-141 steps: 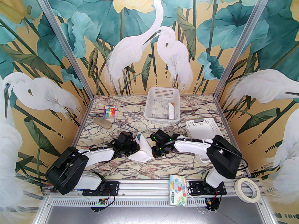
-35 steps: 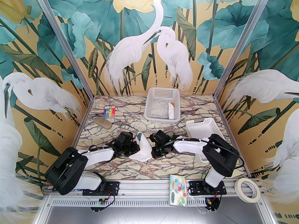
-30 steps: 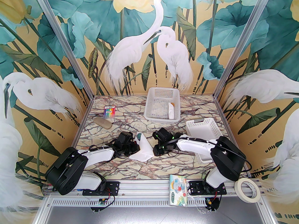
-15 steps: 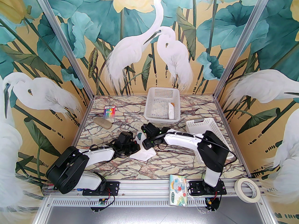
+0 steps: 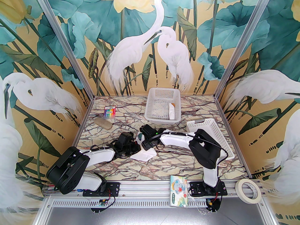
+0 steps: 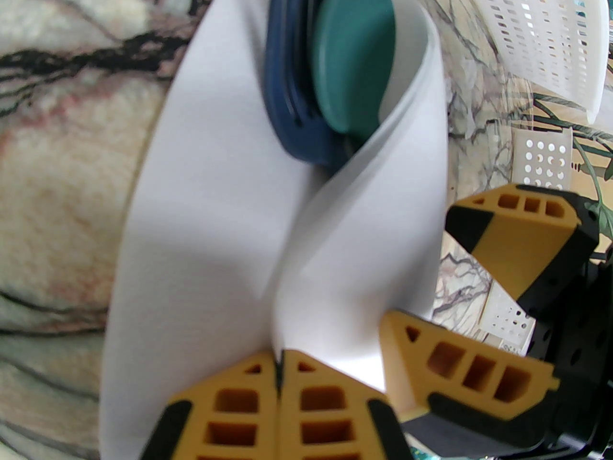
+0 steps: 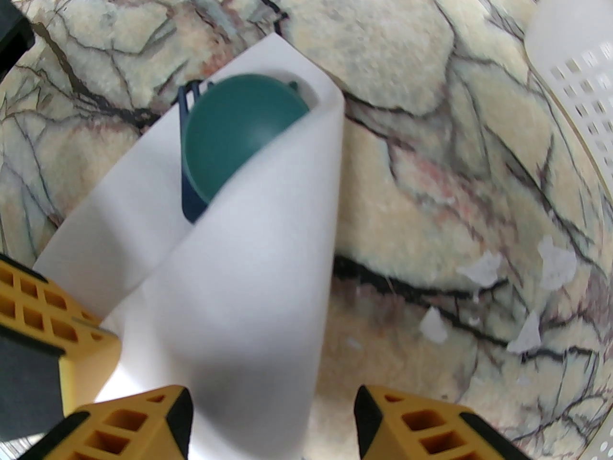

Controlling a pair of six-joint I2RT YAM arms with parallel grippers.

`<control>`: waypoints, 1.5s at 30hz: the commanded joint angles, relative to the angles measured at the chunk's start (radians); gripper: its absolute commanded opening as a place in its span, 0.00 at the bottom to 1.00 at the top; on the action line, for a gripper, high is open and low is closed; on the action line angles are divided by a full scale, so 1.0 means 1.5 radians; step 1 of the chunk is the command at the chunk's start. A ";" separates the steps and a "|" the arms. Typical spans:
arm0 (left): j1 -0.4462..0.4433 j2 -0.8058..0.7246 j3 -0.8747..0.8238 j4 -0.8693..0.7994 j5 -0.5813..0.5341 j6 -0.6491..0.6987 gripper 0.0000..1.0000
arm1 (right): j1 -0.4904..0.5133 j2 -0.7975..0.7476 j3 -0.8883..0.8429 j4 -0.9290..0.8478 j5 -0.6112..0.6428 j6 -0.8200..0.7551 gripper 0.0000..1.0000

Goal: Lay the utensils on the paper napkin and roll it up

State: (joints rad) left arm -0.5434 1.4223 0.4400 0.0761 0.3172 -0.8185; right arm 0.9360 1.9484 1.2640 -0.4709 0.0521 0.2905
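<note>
Napkin (image 5: 143, 156), white and partly rolled, lies mid-table between our two arms. Our left gripper (image 6: 279, 372) is pinched tight on one edge of the roll. Our right gripper (image 7: 273, 424) has its jaws apart, astride the loose outer flap; we cannot tell whether it touches. At the napkin's open far end we see the spoon (image 7: 239, 127) nested over the fork (image 7: 185, 194). Farther back, a white basket (image 5: 161, 120) holds a paper-wrapped utensil (image 5: 172, 111).

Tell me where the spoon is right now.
In the left wrist view the spoon sits at upper centre, its bowl resting against the fork inside the half-rolled paper napkin, which the left end effector pinches.
</note>
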 commanded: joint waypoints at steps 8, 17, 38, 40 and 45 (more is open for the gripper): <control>0.001 0.015 -0.019 -0.011 -0.016 -0.010 0.00 | 0.005 0.035 0.012 -0.001 0.047 -0.015 0.61; 0.001 0.015 -0.029 -0.017 -0.026 -0.016 0.00 | 0.004 0.028 0.006 -0.029 0.124 -0.035 0.55; 0.001 0.020 -0.029 -0.017 -0.028 -0.015 0.00 | -0.025 -0.033 0.033 -0.021 0.025 -0.005 0.55; 0.001 0.020 -0.027 -0.017 -0.027 -0.014 0.00 | -0.032 -0.053 0.040 -0.032 0.009 -0.007 0.58; 0.001 0.021 -0.024 -0.014 -0.027 -0.013 0.00 | -0.040 -0.100 -0.004 -0.051 0.001 -0.023 0.60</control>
State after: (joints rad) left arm -0.5434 1.4284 0.4206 0.1246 0.3164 -0.8379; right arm 0.8719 1.8496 1.2877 -0.5068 0.0780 0.2646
